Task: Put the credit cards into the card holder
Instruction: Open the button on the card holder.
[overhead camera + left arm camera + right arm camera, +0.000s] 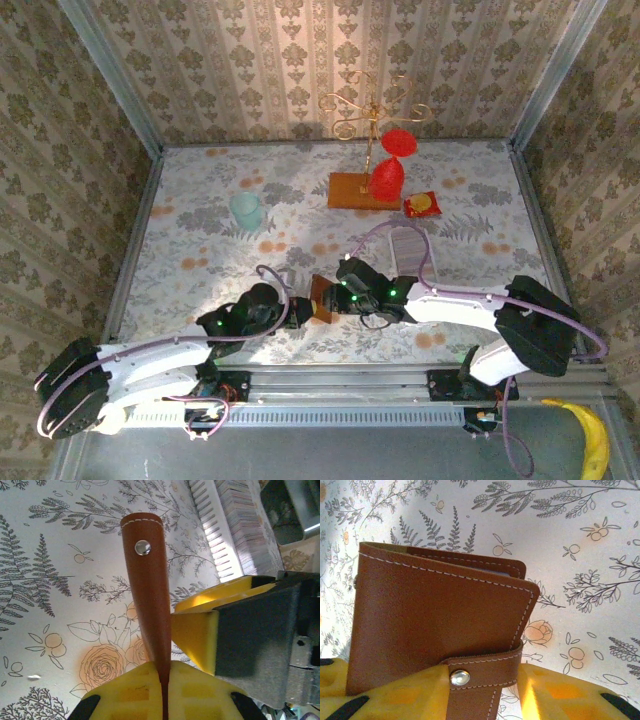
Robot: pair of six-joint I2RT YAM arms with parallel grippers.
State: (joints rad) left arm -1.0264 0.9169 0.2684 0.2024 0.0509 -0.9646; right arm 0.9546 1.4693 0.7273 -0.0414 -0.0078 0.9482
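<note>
Brown leather sits at the centre of what we see: one card holder (322,298), folded over, with its strap and one metal stud across the front. It lies between the two arms, near the front of the table. The left gripper (164,672) is clamped on it, the leather pinched edge-on between its yellow fingers. The right gripper (480,692) has its fingers apart on either side of the strap. One long white tray (212,535) lies just beyond and holds the credit cards (252,530), a single edge-on row packed too densely for us to count. Farther back stand one pale blue cup (246,210), whose inside we cannot make out, and one red-and-yellow packet (423,205).
</note>
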